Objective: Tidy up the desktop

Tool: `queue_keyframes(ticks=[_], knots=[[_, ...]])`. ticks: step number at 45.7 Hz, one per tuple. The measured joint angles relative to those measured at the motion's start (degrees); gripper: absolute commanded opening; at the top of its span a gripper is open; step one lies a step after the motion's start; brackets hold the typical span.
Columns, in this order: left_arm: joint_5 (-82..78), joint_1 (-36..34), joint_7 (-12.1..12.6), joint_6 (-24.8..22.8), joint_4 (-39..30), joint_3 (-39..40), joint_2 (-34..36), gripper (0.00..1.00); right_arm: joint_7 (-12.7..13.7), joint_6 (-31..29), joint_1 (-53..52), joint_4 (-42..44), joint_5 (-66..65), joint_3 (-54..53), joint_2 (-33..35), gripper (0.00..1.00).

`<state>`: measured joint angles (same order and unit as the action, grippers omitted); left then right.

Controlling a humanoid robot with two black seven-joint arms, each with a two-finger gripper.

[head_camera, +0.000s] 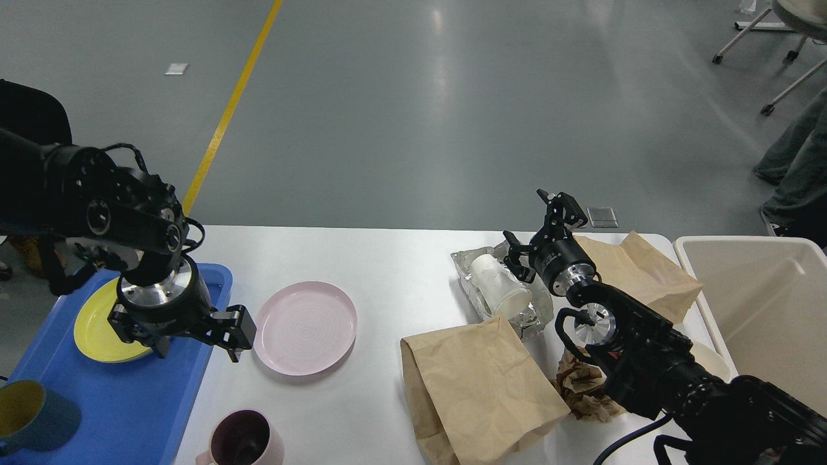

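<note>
Head view: white worktop [387,271] with rounded corners fills the lower frame, bare along its far edge and centre. My left end effector [197,342], fingers spread and empty, hangs over the blue tray [123,407] edge beside the pink plate [304,327]. My right end effector [539,226], fingers parted and empty, sits above the foil-wrapped cup [501,290]. No lettering is legible.

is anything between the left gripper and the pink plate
Nothing visible. The left gripper, jaws open, hangs over the blue tray's right edge, and only bare desktop separates it from the pink plate.
</note>
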<state>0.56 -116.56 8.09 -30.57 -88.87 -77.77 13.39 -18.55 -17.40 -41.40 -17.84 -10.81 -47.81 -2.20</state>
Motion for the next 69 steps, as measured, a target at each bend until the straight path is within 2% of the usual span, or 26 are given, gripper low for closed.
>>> queue_keyframes(ticks=[9,18,33,48,69], knots=[[0.31,6.41,6.40,4.05,-0.51,8.64,-0.51,0.96,0.00,0.00,0.00,0.00,0.00,0.00,0.00,1.00],[-1.60,10.70,8.94,3.92,-0.76,11.97,-0.19,0.96,0.00,0.00,0.00,0.00,0.00,0.00,0.00,1.00],[-11.93,11.78,9.40,1.77,-0.61,12.66,2.06,0.96,0.00,0.00,0.00,0.00,0.00,0.00,0.00,1.00],[-13.50,15.22,9.56,1.25,-0.03,12.55,2.06,0.96,0.00,0.00,0.00,0.00,0.00,0.00,0.00,1.00],[-13.74,22.40,10.39,1.42,7.65,12.45,1.80,0.96,0.00,0.00,0.00,0.00,0.00,0.00,0.00,1.00]])
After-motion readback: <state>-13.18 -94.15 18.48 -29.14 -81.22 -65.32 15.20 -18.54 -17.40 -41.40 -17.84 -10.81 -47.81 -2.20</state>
